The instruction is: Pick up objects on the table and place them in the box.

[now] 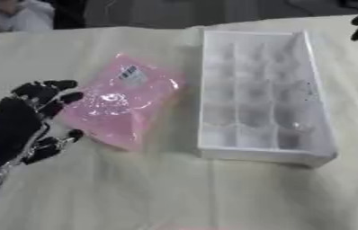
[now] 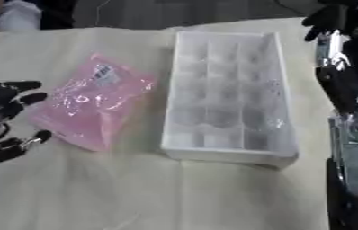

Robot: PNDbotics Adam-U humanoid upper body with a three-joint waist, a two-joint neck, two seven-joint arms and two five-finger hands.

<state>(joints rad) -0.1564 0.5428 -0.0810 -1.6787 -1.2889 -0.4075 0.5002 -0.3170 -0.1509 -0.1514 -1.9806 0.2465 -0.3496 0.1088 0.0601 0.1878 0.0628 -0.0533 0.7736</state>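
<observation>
Left hand (image 1: 13, 126) at lower left, fingers spread and relaxed, holding nothing — thumb tip just short of the near edge of the pink packet (image 1: 123, 101), upper fingertips close to its left edge; contact cannot be made out. Packet lies flat on the cream tablecloth (image 1: 174, 193), right beside the hand on its right, glossy wrapper, a small barcode label near its far end; contents not legible. Beyond the packet, further right of the hand, the white box (image 1: 261, 152) — divided into rows of compartments, interior washed out, nothing discernible inside. Right hand (image 2: 328, 18) at upper right corner, well apart from box and packet, mostly cut off; dark fingers hang down, their state unclear. Right forearm runs along the right edge.
</observation>
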